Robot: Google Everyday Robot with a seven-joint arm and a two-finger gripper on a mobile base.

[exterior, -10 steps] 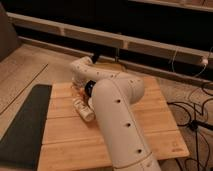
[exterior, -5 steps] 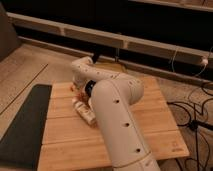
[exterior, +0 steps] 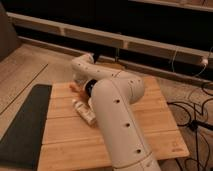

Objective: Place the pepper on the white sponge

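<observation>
The robot's white arm (exterior: 117,120) rises from the bottom centre of the frame, bends at a bulky elbow just right of centre, and doubles back toward the upper left, where the wrist turns down onto a wooden table (exterior: 150,125). The gripper (exterior: 81,87) sits at that wrist, left of centre and low over the table's far left part. It is largely hidden behind the arm's own links, and it is closed. The pepper (exterior: 75,89) shows only as a small red-orange sliver at the left edge of the gripper, on the slats near the table's back left corner. It lies right against the gripper, but the view is too blocked there to tell whether the closed jaws actually have hold of it or merely sit beside it. Just below, nearer the frame's centre left, a pale elongated object (exterior: 83,112) lies on the table, tilted diagonally, with its right end tucked behind the arm; it looks like a white bottle. A dark mat (exterior: 22,125) lies along the table's left side, reaching to the lower left corner. Black cables (exterior: 192,112) trail across the floor at the right edge.
</observation>
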